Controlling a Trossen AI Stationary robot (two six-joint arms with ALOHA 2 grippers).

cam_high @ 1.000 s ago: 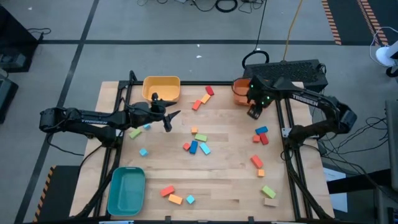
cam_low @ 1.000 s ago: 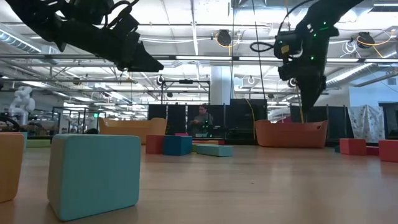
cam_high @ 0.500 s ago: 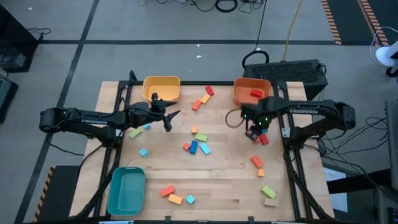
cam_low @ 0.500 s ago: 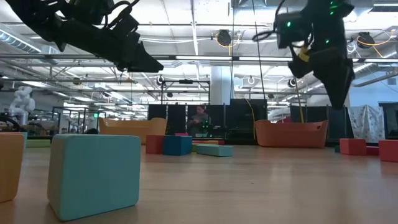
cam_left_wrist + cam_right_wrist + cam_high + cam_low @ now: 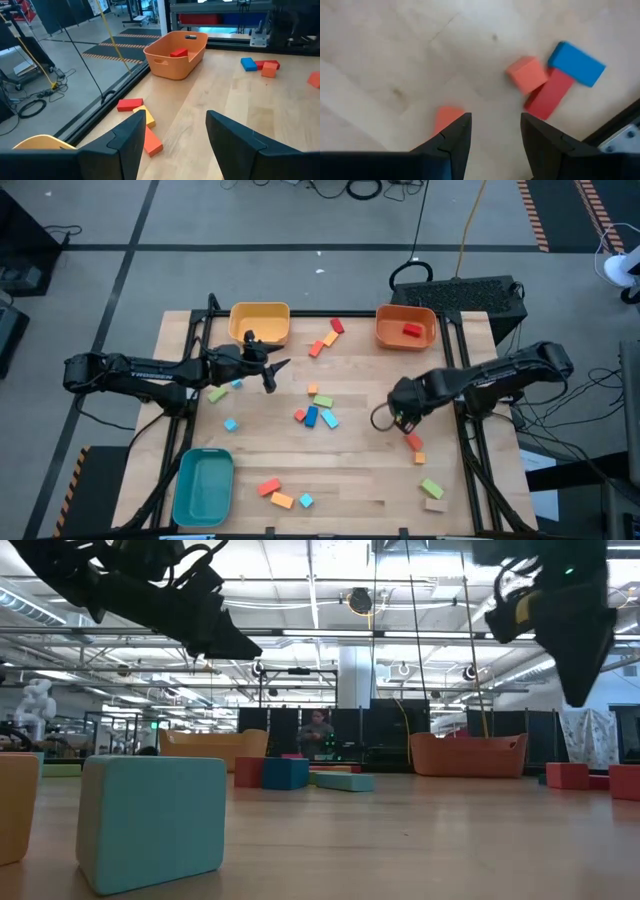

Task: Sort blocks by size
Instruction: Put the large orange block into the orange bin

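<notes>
Right tool [image 5: 404,418] now low over the right side of the counter [image 5: 360,480], swung down and away from the orange bin [image 5: 406,327] where it hung a second ago. Fingers spread apart and empty, as seen in the right wrist view, with bare wood between them. One red block [image 5: 412,330] lying alone in the orange bin, uncovered since half a second back, so probably just dropped there. Below the tool in the wrist view: a salmon cube [image 5: 527,74], a red bar [image 5: 549,94] and a blue block [image 5: 577,63] bunched together and touching, plus another orange-red block [image 5: 447,118] just beside one fingertip. Likely heading past that cluster toward the near right.

Left tool [image 5: 277,369] unchanged over the counter's left half near the yellow bin [image 5: 260,323], jaws open, nothing held. Teal bin [image 5: 202,486] at the near left corner, empty as far as visible.

Most blocks not yet sorted: a group [image 5: 316,412] mid-counter, a few [image 5: 327,338] between the two far bins, several [image 5: 282,494] along the near edge, some more [image 5: 432,490] at the near right. Task barely begun by the look of it.
</notes>
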